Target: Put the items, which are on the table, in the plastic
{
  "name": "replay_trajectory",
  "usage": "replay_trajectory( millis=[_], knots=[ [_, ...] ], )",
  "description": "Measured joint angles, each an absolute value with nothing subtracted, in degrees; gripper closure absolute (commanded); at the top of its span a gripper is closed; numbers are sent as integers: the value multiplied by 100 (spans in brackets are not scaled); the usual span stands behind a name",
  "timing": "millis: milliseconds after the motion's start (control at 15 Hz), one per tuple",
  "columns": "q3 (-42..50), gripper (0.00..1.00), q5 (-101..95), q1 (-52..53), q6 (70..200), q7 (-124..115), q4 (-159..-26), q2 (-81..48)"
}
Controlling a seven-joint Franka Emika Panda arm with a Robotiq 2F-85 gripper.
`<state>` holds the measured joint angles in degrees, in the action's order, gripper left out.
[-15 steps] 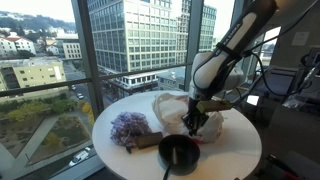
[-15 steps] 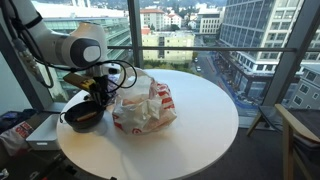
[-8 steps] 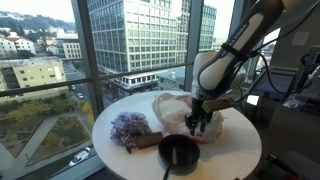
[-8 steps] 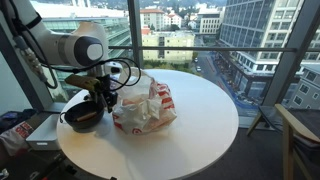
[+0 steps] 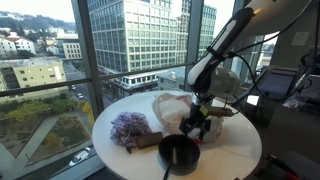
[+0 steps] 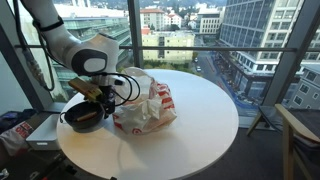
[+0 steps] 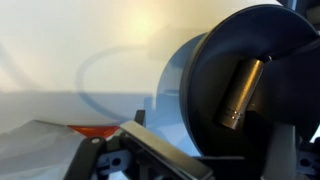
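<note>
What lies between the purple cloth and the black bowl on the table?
A small dark brown flat piece lies between the cloth and the bowl; this shows in an exterior view.

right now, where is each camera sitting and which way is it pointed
In an exterior view, the camera stands off the table, black bowl nearest, facing the windows; arm and gripper show.
In an exterior view, it looks across the table from another side; the arm stands left, by the bowl.
Wrist view: on the wrist, close on the bowl; gripper parts along the bottom.
Both exterior views share bowl, plastic bag and arm.
</note>
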<state>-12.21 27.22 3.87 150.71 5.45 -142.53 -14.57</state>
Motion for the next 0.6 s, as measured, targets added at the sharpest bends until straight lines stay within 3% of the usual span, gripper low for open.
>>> replay_trajectory(
  millis=[333,400,467,600],
  knots=[
    [-1313,0,2886,195,15081,1045,-14079,-2060],
    [-1357,25,2887,147,15081,1108,-14046,-2168],
    [-1406,25,2888,103,15084,1168,-14014,-2264],
    [-1493,41,2887,35,15093,1271,-13957,-2415]
  ],
)
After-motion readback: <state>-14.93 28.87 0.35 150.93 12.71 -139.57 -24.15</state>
